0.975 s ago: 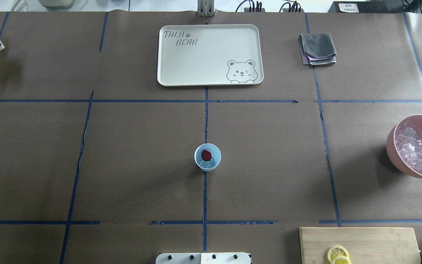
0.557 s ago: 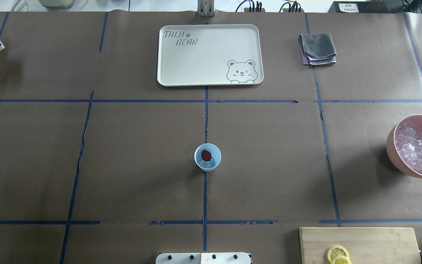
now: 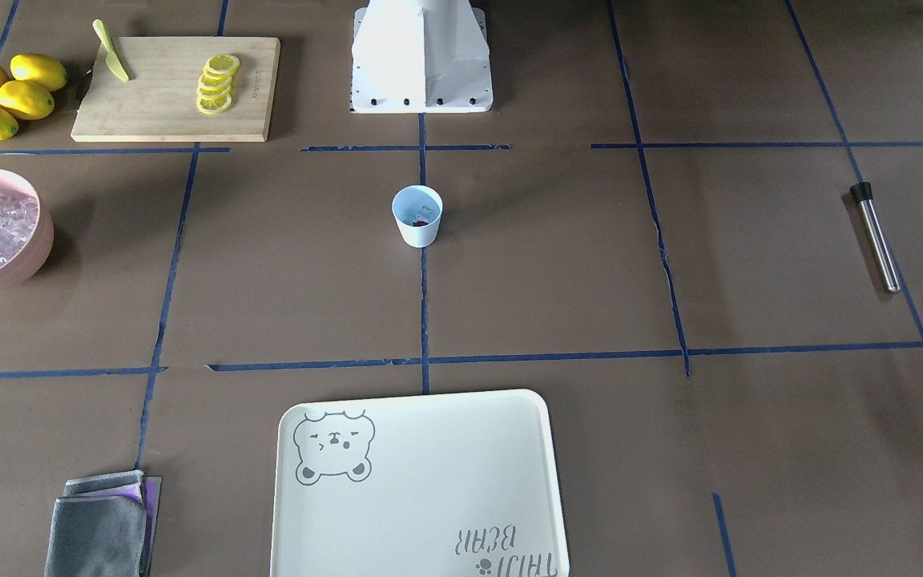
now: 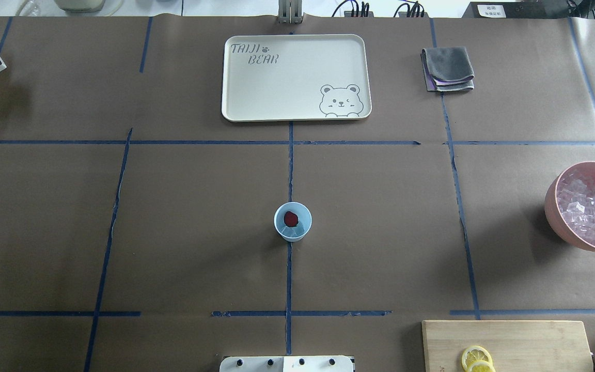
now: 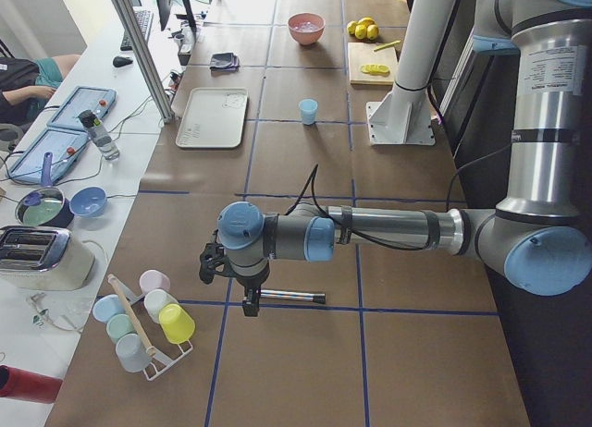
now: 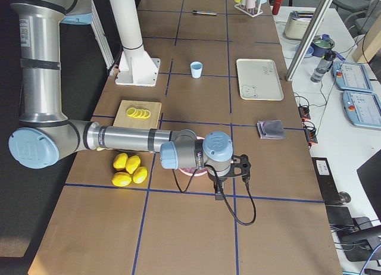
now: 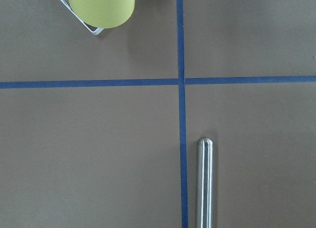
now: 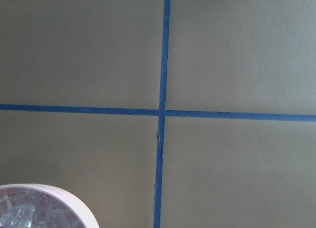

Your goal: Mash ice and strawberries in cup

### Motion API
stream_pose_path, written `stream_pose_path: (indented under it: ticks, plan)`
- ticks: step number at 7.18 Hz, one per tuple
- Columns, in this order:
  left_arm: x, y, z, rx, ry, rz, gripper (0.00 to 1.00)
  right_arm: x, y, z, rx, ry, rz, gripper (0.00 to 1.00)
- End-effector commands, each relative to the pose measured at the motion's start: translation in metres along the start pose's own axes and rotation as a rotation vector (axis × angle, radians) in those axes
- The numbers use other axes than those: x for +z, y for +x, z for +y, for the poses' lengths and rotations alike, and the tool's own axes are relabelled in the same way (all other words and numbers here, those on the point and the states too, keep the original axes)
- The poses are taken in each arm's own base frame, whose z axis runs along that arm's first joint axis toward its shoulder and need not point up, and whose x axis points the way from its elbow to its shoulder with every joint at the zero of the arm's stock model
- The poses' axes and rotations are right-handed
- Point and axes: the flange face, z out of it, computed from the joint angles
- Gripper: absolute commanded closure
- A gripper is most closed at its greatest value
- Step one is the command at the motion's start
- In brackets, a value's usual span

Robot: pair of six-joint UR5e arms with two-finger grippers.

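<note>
The cup (image 4: 293, 221), pale blue outside and inside, stands at the table's middle and also shows in the front view (image 3: 417, 215). Inside it lie a red strawberry (image 4: 291, 218) and some clear ice (image 4: 300, 227). My left gripper (image 5: 250, 298) shows only in the exterior left view, hanging over a steel rod (image 5: 291, 296) far from the cup. I cannot tell if it is open or shut. My right gripper (image 6: 220, 191) shows only in the exterior right view, beside the pink bowl, and I cannot tell its state either.
A pink bowl (image 4: 553, 201) of ice cubes sits at the right edge. A cream bear tray (image 4: 235, 111) lies at the back, with a grey cloth (image 4: 447, 68) right of it. A cutting board (image 3: 165, 112) with lemon slices and whole lemons (image 3: 5, 94) lie near the base. A cup rack (image 5: 148, 321) stands by the rod.
</note>
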Motion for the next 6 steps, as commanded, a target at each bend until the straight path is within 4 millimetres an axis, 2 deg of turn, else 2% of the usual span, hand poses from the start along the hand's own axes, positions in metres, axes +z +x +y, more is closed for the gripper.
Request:
stream_pose_path:
  ticks: [1,4,6]
  plan:
    - [-0.001,-0.002,0.0,-0.003,0.002,-0.01,0.0,0.002,0.003,0.003,0.005,-0.005,0.001,0.01]
    - [0.0,-0.002,0.001,-0.007,0.001,-0.008,0.0,0.001,-0.002,0.001,0.014,-0.013,-0.043,0.01]
    - [0.0,-0.002,0.002,-0.009,0.001,-0.006,0.0,-0.008,0.001,0.004,0.043,-0.015,-0.067,0.01]
